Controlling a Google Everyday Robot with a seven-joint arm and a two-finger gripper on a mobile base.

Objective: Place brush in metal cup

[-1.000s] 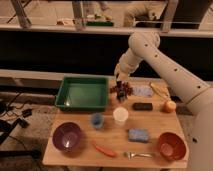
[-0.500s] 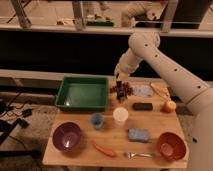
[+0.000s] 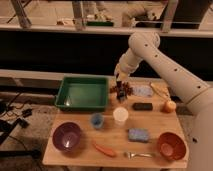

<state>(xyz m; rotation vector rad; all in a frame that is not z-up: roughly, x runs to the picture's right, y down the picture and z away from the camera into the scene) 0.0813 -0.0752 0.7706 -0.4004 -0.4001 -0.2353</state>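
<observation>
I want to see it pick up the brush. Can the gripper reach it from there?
Probably yes. The gripper hangs well above the dark cluster at the table's back edge, with nothing between; the brush itself isn't clearly distinguishable.

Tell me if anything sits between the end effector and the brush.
Nothing visible does. The end effector hangs at the table's back, right of the green tray, directly over a small dark cluster where the brush seems to lie. The black block lies off to the right.

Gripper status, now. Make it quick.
Gripper: at the back of the wooden table, well above a cluster of small dark objects just right of the green rectangular tray. Whether it holds anything cannot be told.
</observation>
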